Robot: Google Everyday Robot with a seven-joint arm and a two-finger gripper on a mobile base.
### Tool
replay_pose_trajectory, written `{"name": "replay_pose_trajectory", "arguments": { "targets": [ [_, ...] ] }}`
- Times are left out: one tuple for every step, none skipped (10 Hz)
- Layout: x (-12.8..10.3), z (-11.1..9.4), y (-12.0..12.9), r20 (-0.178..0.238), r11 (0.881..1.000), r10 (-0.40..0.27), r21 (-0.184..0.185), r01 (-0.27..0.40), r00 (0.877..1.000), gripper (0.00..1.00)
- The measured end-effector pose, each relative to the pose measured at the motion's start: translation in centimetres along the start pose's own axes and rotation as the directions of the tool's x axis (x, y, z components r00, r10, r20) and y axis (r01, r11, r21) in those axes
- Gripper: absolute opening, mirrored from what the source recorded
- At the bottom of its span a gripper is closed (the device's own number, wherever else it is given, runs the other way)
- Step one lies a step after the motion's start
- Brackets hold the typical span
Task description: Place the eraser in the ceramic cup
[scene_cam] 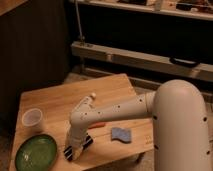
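Note:
The eraser (82, 146), a black block with white stripes, lies on the wooden table (55, 102) near its front edge, just right of the green bowl. My gripper (74, 146) points down at the end of the white arm (120, 109) and sits right over the eraser's middle, hiding some of it. The ceramic cup (32, 119), small, pale and without a handle, stands upright at the table's left side, behind the bowl and well left of the gripper.
A wide green bowl (36, 152) sits at the front left corner. A small orange carrot (98, 125) and a pale blue sponge (121, 134) lie right of the gripper. A white tube (86, 101) lies behind the arm. Dark shelving stands behind the table.

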Motion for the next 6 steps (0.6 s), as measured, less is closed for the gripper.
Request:
{"name": "replay_pose_trajectory", "arguments": {
  "targets": [
    [-0.1,-0.1,-0.2,0.001,1.000,0.000,-0.006,0.000,1.000,0.18],
    [-0.1,-0.5,-0.6,0.007,1.000,0.007,-0.014,-0.007,1.000,0.10],
    [-0.2,-1.0,-1.0,0.019,1.000,0.016,-0.014,-0.016,1.000,0.09],
    [-0.4,-2.1,-2.0,0.046,1.000,0.026,-0.005,-0.026,0.999,0.09],
    [-1.0,-4.1,-3.6,0.075,0.999,0.031,0.010,-0.032,0.997,0.09],
    [-1.9,-5.8,-5.1,0.093,0.999,0.024,0.025,-0.027,0.995,0.09]
  ]
}}
